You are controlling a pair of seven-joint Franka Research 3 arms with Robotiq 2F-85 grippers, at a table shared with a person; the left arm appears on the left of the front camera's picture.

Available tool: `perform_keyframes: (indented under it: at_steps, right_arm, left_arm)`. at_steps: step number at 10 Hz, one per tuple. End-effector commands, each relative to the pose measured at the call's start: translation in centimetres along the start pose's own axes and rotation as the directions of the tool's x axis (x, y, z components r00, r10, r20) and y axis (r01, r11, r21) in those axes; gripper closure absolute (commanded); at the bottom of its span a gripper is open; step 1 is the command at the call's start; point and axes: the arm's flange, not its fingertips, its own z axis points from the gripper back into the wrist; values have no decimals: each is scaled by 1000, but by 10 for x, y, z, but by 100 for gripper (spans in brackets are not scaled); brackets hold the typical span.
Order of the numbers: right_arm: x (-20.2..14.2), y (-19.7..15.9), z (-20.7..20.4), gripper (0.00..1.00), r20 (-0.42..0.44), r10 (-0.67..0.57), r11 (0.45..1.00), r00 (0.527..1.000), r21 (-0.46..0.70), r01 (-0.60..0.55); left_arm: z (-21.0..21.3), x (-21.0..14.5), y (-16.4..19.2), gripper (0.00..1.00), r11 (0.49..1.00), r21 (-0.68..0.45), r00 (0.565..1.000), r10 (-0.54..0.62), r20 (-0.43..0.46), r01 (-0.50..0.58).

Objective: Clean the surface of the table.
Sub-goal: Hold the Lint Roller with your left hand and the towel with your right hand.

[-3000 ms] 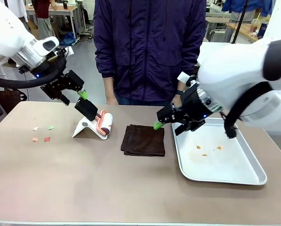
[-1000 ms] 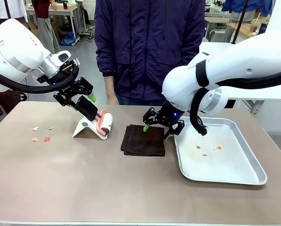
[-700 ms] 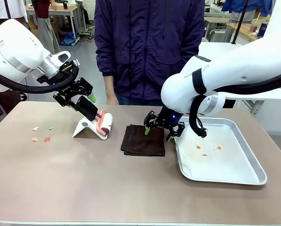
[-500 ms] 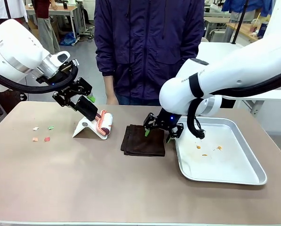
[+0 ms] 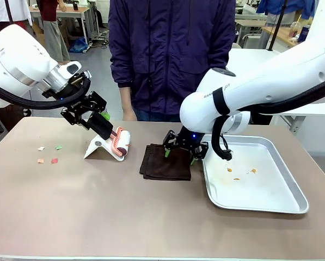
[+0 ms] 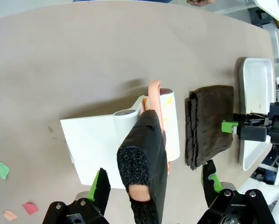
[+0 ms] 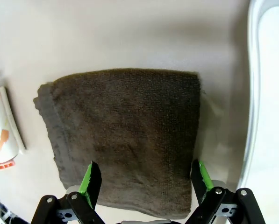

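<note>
Towel (image 7: 125,135), dark brown and folded, lies centre frame in the right wrist view, directly under the right end effector (image 7: 146,179). Its jaws are fully spread across the towel's near edge, holding nothing. Left end effector (image 6: 155,184) gapes either side of the lint roller handle (image 6: 144,158), no grip. Surface (image 5: 97,206) fills the front view's lower half, with paper scraps (image 5: 48,154) at left, nearer the left arm.

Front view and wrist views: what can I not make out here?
- Bits on the tray and scraps on the table, front view: too small to identify.
- Dark cloth, front view: far corner hidden behind the right jaws.
- Roller handle, left wrist view: end cut off by bottom edge.
</note>
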Motion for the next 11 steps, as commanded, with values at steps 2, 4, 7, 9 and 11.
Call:
perform_keyframes:
  at_steps: [2,4,7,9,11]
  right_arm:
    - [3,8,-1,0,5,-30,999,1000,-40,30]
    - [5,6,-1,59,-11,-23,1000,1000,-20,23]
    - [4,8,-4,100,-28,-11,1000,1000,-15,11]
    - [3,7,-2,97,-27,-8,1000,1000,-8,8]
    - [4,5,-3,100,-34,-9,1000,999,-2,9]
  left_arm:
    - [-1,2,-6,0,1000,14,1000,22,-16,-21]
    - [0,1,-4,59,1000,11,1000,20,-12,-20]
    - [2,0,-2,100,1000,6,1000,17,-5,-17]
    - [5,0,-2,95,1000,-13,1000,16,13,-16]
    - [5,-1,-5,100,1000,-23,1000,6,25,-6]
